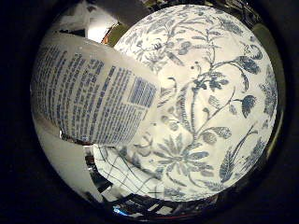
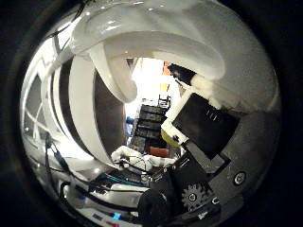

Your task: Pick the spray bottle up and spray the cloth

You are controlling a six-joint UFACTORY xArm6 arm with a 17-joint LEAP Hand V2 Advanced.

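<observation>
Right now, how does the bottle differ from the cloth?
The bottle is a rounded, rigid body with a label of dense blue print; the cloth lies spread out with a blue flower and vine pattern. The bottle sits close to the palm, crossing in front of the cloth beyond it. Both are white with blue markings.

Blue floral cloth (image 1: 210, 107) spread over checked white surface (image 1: 117, 170)
</observation>
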